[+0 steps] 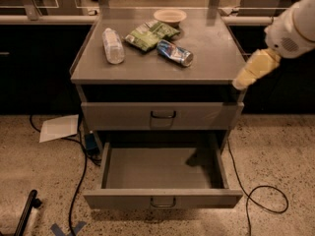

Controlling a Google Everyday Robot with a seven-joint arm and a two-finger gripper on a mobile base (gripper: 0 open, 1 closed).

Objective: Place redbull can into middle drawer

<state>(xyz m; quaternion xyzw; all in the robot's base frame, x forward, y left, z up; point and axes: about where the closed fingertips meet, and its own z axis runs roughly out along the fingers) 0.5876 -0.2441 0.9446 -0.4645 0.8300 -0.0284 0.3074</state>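
The slim blue-and-silver metal redbull can lies sideways mid-tabletop, with the wide grey middle drawer open below. It is probably light, stiff, slick and apt to roll, so grip across its middle. The yellowish hand hovers off the tabletop's right front corner; I cannot tell if it is spread or pressed together.

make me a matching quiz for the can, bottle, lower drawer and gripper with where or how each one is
1 can
2 bottle
3 lower drawer
4 gripper

a pulled out
b off the cabinet top's right front corner
c lying on the top, left side
d lying on the top, near the middle

Pairs: 1-d, 2-c, 3-a, 4-b
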